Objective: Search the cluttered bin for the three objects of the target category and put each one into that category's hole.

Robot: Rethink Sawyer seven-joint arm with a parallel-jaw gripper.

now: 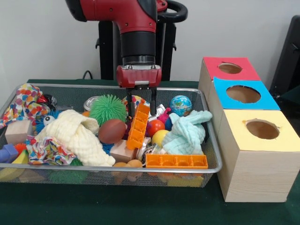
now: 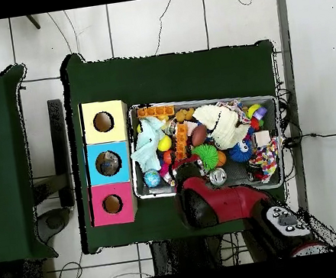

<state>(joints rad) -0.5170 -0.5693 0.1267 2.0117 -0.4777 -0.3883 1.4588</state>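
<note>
Bin [image 1: 93, 171] sits left on the green bench [image 1: 140, 206]; the gripper [image 1: 141, 112] hangs over its middle.
Inside the bin, from the left, lie a cream cloth [image 1: 75, 133], a green spiky ball [image 1: 108, 108] and a tilted orange block [image 1: 138, 126]. The block's top end stands between the gripper's spread fingers, which hold nothing. A mint cloth [image 1: 187, 133] follows. Right of the bin, the blue box's hole [image 1: 243, 94] lies between the red box [image 1: 232, 58] and the yellow box [image 1: 262, 145].

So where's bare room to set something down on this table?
Bare green cloth runs along the table's near edge, before the wire bin and yellow-topped box. The bin is mostly full, with the hand over its middle.
</note>
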